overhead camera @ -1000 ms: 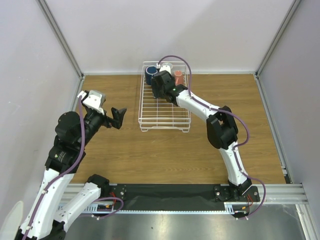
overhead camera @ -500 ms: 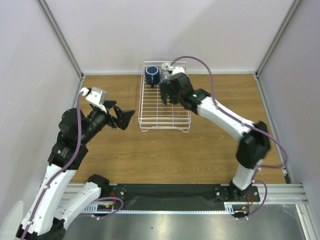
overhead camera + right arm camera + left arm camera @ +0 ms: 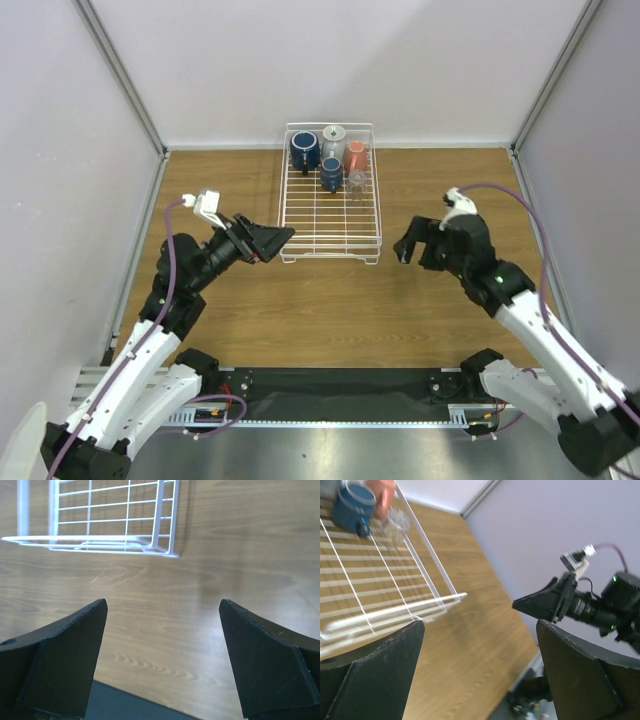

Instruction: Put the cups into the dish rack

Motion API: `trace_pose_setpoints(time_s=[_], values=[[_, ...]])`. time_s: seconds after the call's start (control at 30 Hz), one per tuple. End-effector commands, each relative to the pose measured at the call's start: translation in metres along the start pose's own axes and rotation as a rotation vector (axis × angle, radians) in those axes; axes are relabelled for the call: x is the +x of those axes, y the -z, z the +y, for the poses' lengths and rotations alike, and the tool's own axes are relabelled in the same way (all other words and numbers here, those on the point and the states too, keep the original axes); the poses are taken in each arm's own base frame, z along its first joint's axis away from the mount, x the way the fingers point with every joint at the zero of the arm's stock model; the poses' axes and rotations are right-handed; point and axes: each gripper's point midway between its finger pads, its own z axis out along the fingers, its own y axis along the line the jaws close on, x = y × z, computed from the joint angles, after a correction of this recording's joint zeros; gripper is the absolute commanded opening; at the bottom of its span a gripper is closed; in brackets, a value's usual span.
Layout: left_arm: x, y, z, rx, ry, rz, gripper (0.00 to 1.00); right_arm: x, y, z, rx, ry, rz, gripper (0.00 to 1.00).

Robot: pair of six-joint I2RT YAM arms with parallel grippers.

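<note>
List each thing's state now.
Large navy mug, in rack.
Light grey mug, in rack.
Salmon-pink cup, in rack.
Small dark blue cup, in rack.
Clear glass tumbler, in rack.
Dish rack, holding five cups.
Left end effector, open, empty.
Right end effector, open, empty.

Five cups (image 3: 331,172) sit clustered at the far end of the white wire dish rack (image 3: 330,222)

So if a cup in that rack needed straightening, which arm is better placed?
Left, I'd guess. The left gripper, open, sits at the near left corner of the rack, pointing at it. The right gripper, also open, hangs farther off to its right. The cups stand at the far end.
</note>
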Motion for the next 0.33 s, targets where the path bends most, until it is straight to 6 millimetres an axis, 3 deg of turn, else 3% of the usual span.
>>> trace_pose_setpoints(time_s=[0.0, 0.1, 0.13, 0.2, 0.3], values=[[-0.02, 0.011, -0.035, 0.151, 0.165, -0.117, 1.0, 0.015, 0.027, -0.008, 0.013, -0.113, 0.006, 1.0], [-0.008, 0.019, -0.03, 0.179, 0.225, -0.137, 1.0, 0.033, 0.047, -0.017, 0.029, -0.188, 0.028, 1.0], [-0.014, 0.027, -0.04, 0.225, 0.258, -0.173, 1.0, 0.036, 0.056, -0.016, 0.006, -0.197, 0.017, 1.0], [-0.001, 0.034, -0.032, 0.243, 0.299, -0.184, 1.0, 0.044, 0.063, -0.014, -0.031, -0.205, 0.017, 0.99], [0.01, 0.053, -0.034, 0.336, 0.375, -0.228, 1.0, 0.039, 0.084, -0.004, -0.161, -0.241, -0.092, 1.0]])
